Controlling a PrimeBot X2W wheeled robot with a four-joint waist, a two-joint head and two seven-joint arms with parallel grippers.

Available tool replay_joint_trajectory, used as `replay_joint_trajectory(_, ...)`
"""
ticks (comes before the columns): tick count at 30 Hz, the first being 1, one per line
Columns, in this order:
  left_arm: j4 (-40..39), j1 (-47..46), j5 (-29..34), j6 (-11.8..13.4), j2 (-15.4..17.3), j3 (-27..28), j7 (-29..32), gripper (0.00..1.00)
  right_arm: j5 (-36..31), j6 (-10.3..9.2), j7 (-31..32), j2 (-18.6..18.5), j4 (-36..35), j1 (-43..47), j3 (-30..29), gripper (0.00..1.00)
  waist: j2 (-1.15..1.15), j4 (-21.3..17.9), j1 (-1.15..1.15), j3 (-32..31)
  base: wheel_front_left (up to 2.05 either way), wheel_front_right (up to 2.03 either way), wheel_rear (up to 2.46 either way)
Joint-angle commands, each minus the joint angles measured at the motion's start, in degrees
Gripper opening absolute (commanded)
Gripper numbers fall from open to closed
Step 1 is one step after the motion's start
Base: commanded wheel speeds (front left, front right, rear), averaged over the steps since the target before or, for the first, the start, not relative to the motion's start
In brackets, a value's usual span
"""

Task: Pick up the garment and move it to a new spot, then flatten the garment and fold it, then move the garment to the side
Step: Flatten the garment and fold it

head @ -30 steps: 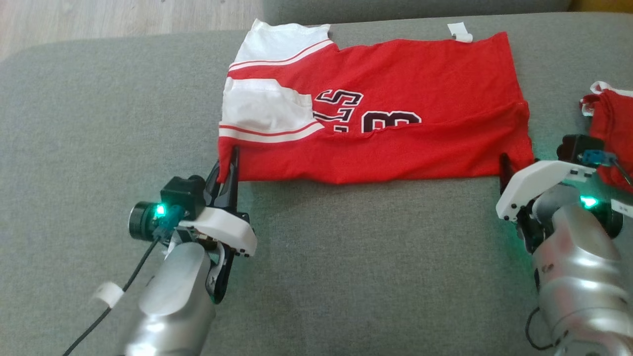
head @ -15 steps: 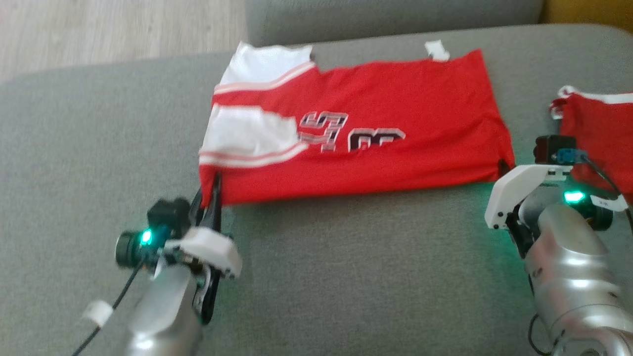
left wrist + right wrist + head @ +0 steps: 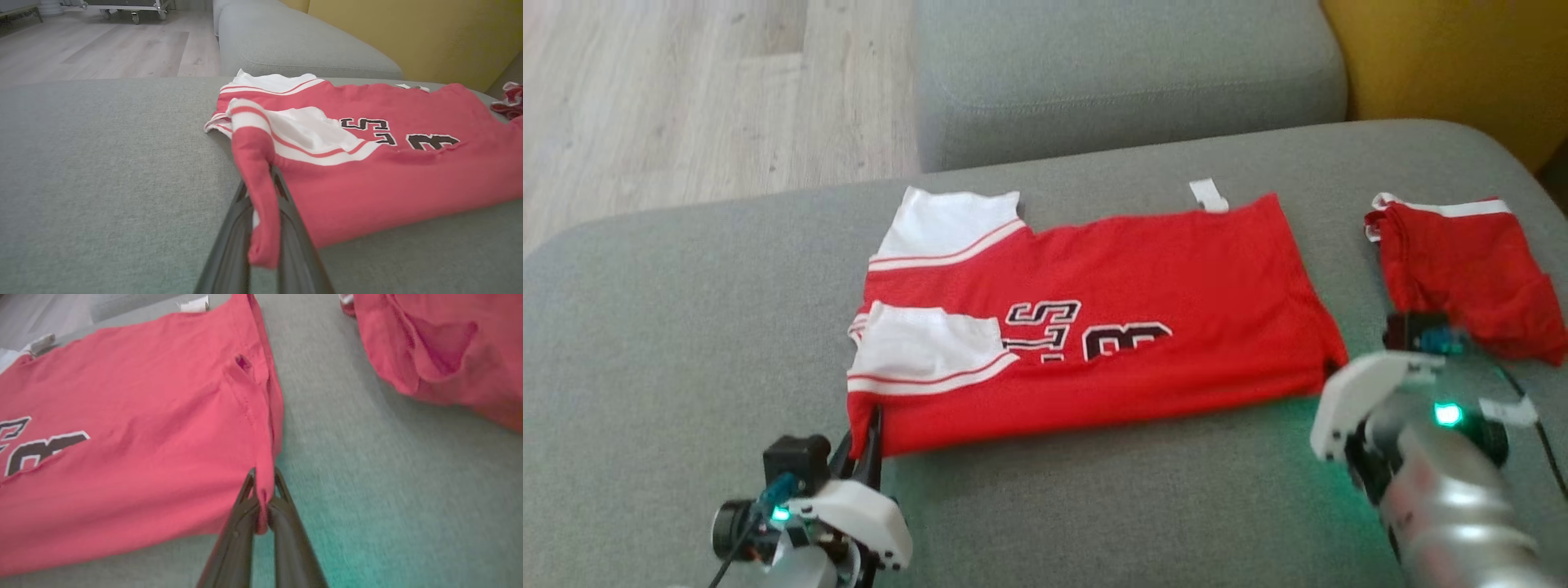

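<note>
Head view: your red jersey point(image 3: 1143, 294) lies spread across the middle of the grey sofa seat point(image 3: 686, 327), with its white sleeve panels and their red stripes toward the seat's left edge. Black characters with white outlines run across the chest, sideways from here. A fold cuts through them, so you get something like an "S" and a "3", nothing more. A small white tag point(image 3: 1207, 194) sticks out at the jersey's far edge, too small to read.

Left wrist view: your left pincer point(image 3: 261, 179) is pinching the jersey's near left corner, and a strip of red cloth hangs bunched between its fingers.

Right wrist view: your right pincer point(image 3: 263, 479) is pressed together on the near right corner, right at the side seam.

A second red piece point(image 3: 1470, 273) with white trim lies crumpled near the seat's right edge, apart from the jersey.
</note>
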Motion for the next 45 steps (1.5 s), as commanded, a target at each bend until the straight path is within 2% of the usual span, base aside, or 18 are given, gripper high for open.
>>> replay_joint_trajectory(1,-2.8,-0.6,-0.6,-0.2,1.9,1.7,0.6,0.0,1.8,0.2,0.6,-1.2,-1.3,0.1,2.2,0.0,0.0,-0.2,0.01,-0.7,0.0,0.0,0.0)
replay_joint_trajectory(7,-8.0,3.3,-1.0,0.7,2.5,1.0,3.3,0.0,7.0,0.2,1.6,-0.8,-3.7,4.4,4.7,0.0,0.0,-0.4,0.01,-1.3,0.0,0.0,0.0)
replay_joint_trajectory(13,-11.5,5.8,-1.4,1.9,3.4,0.8,5.4,0.0,10.7,0.2,3.2,-1.5,-9.5,8.6,7.6,0.0,0.0,-0.5,0.01,-1.3,0.0,0.0,0.0)
replay_joint_trajectory(14,-12.0,6.1,-1.4,2.0,3.5,0.7,5.6,0.0,11.4,0.2,3.1,-1.6,-11.0,9.3,7.8,0.07,0.0,-0.6,0.01,-1.3,0.0,0.0,0.0)
replay_joint_trajectory(15,-12.4,6.3,-1.3,2.2,3.6,0.7,5.8,0.21,12.0,0.2,3.1,-1.7,-12.6,10.0,8.1,0.96,0.0,-0.6,0.01,-1.2,0.0,0.0,0.0)
replay_joint_trajectory(16,-12.8,6.4,-1.2,2.6,3.7,0.7,5.5,0.92,12.9,0.2,3.3,-1.7,-14.2,10.7,8.2,1.0,0.0,-0.7,0.01,-1.2,0.0,0.0,0.0)
replay_joint_trajectory(17,-13.3,6.6,-1.1,3.0,3.8,0.7,5.3,1.0,13.7,0.2,3.4,-1.6,-16.1,11.4,8.4,1.0,0.0,-0.7,0.01,-1.1,0.0,0.0,0.0)
replay_joint_trajectory(20,-14.9,6.5,-1.1,3.8,4.1,1.3,4.0,1.0,16.5,0.2,2.8,-1.4,-23.3,13.3,9.0,1.0,0.0,-1.0,0.01,-0.7,0.0,0.0,0.0)
replay_joint_trajectory(26,-21.4,4.0,-2.3,5.3,3.5,5.7,-2.3,1.0,24.6,0.2,-2.7,-2.3,-41.7,17.1,8.3,1.0,0.0,-1.4,0.01,0.8,0.0,0.0,0.0)
replay_joint_trajectory(32,-31.5,2.9,0.3,4.2,2.0,9.1,-3.3,1.0,24.2,0.2,-9.7,-4.3,-55.3,20.5,9.7,1.0,0.0,-1.8,0.01,2.2,0.0,0.0,0.0)
replay_joint_trajectory(38,-35.1,4.7,3.1,2.4,0.2,10.8,-3.4,1.0,19.1,0.2,-13.5,-2.8,-60.2,22.6,11.0,1.0,0.0,-2.2,0.01,2.9,0.0,0.0,0.0)
replay_joint_trajectory(45,-32.1,6.4,4.5,0.4,-1.6,12.0,-3.4,1.0,16.6,0.2,-15.4,0.4,-60.2,25.2,11.2,1.0,0.0,-2.1,0.01,3.5,0.0,0.0,0.0)
